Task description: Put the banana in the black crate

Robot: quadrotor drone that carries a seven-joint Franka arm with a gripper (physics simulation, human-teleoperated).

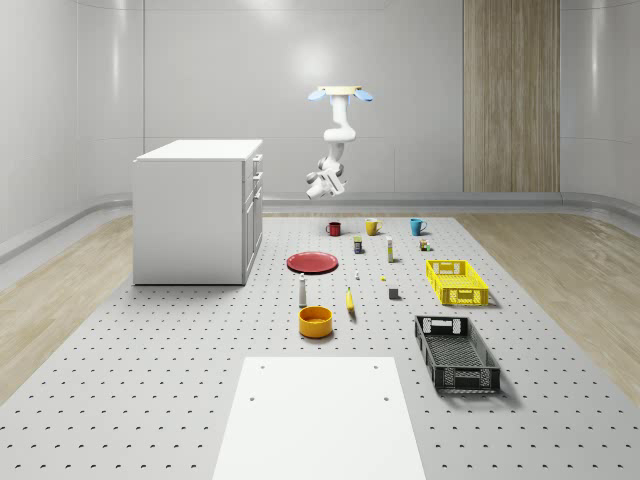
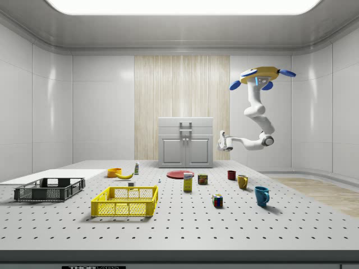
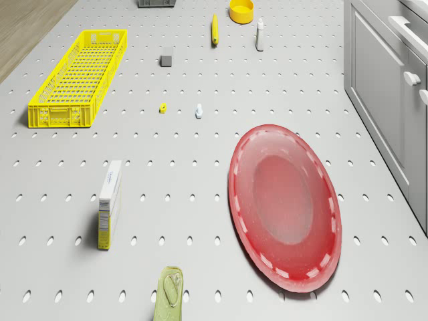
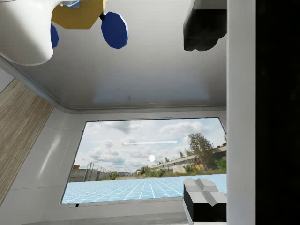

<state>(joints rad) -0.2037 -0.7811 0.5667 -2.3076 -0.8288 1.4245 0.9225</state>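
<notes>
The yellow banana (image 1: pixel 350 300) lies on the perforated floor between the red plate and the orange bowl, also in the side view (image 2: pixel 124 175) and drone view (image 3: pixel 215 29). The black crate (image 1: pixel 456 352) stands empty toward the whole-scene view's right front, at the side view's left (image 2: pixel 49 189). The drone (image 1: pixel 340 93) hovers high above the far part of the floor, near the mugs. Its arm hangs bent, holding the gripper (image 1: pixel 318 185) well above the floor and far from the banana. In the wrist view the gripper (image 4: pixel 202 117) is open, fingers (image 4: pixel 201 28) wide apart, nothing between them.
A white cabinet (image 1: pixel 195 210) stands at the whole-scene view's left. A red plate (image 3: pixel 284 207), yellow crate (image 3: pixel 79 77), orange bowl (image 1: pixel 315 321), small bottle (image 3: pixel 259 35), box (image 3: pixel 110 204), can (image 3: pixel 169 294) and three mugs (image 1: pixel 372 226) dot the floor. A white board (image 1: pixel 320 415) lies in front.
</notes>
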